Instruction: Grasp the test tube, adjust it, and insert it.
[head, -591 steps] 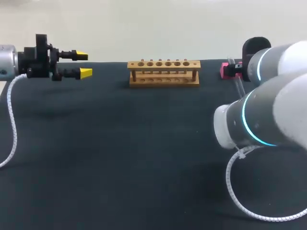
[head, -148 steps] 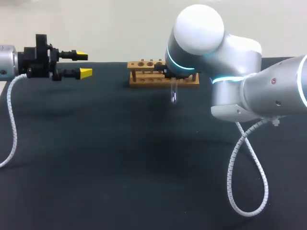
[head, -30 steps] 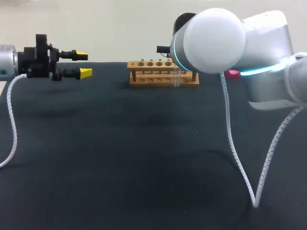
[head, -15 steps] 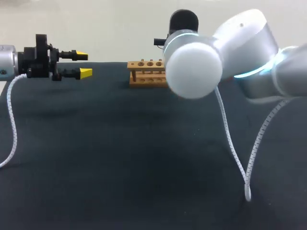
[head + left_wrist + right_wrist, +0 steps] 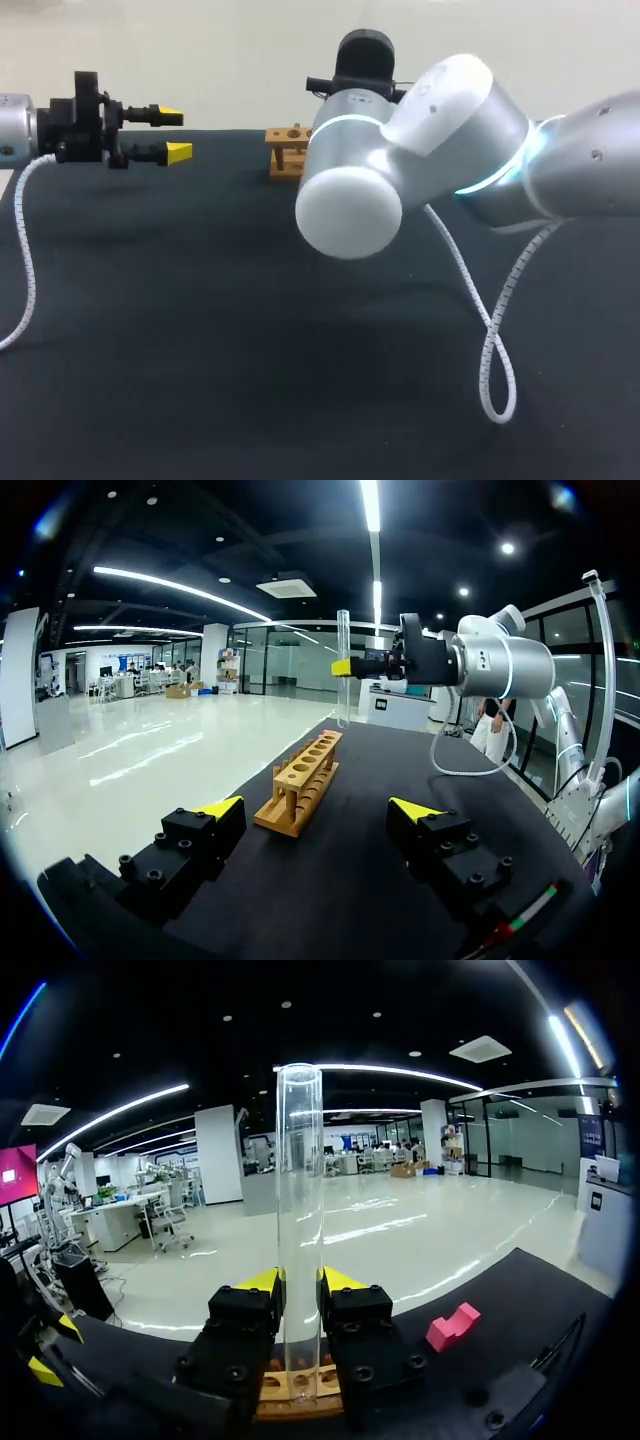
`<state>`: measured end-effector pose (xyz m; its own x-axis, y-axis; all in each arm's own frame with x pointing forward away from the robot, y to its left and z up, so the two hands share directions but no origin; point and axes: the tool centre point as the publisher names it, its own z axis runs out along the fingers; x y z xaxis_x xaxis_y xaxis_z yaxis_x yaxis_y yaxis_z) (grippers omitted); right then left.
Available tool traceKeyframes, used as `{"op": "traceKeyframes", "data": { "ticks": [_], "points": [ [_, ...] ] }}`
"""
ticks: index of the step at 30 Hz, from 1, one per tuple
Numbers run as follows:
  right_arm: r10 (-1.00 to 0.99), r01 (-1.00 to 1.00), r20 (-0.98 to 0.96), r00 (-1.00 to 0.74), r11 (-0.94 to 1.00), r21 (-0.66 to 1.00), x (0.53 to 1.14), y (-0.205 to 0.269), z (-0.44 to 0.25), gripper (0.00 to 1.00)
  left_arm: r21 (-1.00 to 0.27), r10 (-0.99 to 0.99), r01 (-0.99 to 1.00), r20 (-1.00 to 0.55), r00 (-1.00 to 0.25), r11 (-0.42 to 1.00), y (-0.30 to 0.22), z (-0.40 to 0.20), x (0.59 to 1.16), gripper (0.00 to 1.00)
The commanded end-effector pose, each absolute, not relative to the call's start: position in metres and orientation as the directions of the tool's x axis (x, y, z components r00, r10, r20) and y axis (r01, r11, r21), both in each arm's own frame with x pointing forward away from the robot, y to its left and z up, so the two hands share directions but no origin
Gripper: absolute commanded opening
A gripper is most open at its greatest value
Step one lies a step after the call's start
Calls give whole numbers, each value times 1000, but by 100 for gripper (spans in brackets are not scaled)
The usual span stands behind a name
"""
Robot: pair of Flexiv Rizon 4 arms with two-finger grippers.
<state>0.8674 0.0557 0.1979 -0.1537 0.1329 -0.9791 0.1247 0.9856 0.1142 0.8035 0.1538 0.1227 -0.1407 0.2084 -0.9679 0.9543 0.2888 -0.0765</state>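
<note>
Right gripper clamped on clear glass test tube, held upright above wooden holed rack at black table's twelve o'clock, evidently for insertion. Left gripper, nine o'clock, jaws apart, empty.

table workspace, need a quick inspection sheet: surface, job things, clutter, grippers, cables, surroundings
surface: table covered in black cloth
job's things: test tube upright, held above the far end of the wooden rack, not yet in a hole; rack holes look empty
clutter: pink block on the cloth, apart from the rack
grippers: right gripper shut on the test tube; left gripper open, empty, off to the side of the rack
cables: white coiled cables hang from both arms
surroundings: open lab with desks, people and glass walls
</note>
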Motion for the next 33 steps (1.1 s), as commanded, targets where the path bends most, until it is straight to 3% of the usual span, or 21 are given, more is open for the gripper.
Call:
{"op": "traceKeyframes", "data": {
  "ticks": [1, 33],
  "points": [
    [132, 111, -987, -96, 986, 121, 877, 55, 191, 0, -72, 206, 953, -969, -136, 294, 154, 122, 801, 100],
    [115, 129, -988, -104, 987, 101, 891, 33, 163, 0, -72, 206, 953, -969, -136, 294, 154, 122, 801, 100]
  ]
}}
